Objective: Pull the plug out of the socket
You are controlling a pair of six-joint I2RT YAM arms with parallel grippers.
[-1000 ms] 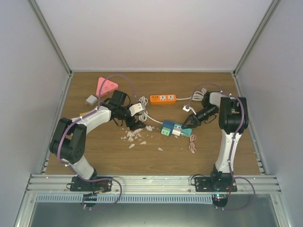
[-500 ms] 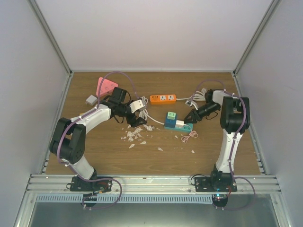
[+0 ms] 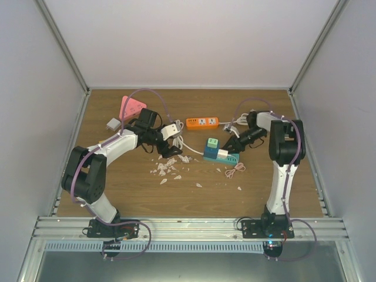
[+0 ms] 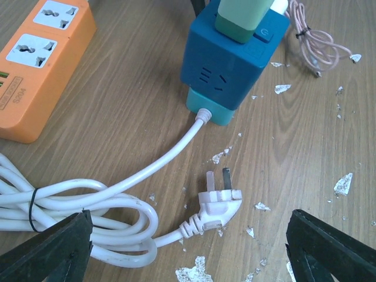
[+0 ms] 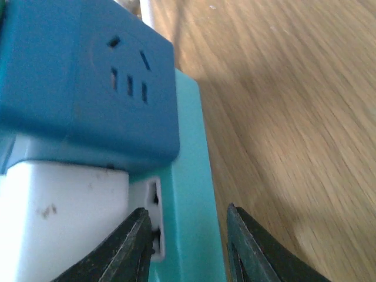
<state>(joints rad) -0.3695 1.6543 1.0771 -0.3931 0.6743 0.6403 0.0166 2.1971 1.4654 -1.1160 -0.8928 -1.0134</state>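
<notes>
Atop the socket (image 4: 226, 64) stands a plug (image 4: 244, 17); right jaws closing beside socket, left jaws apart.

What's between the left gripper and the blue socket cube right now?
Left wrist view: a white cord and its loose plug lie between the left gripper and the blue socket cube.

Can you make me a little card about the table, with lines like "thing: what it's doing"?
socket: blue cube socket, joined to a teal base
plug: green plug, plugged into the cube, not pulled out yet
left gripper: open, above a loose white plug
right gripper: partly open, still closing at the edge of the teal base
nearby: orange power strip, pink cable, white flakes
</notes>
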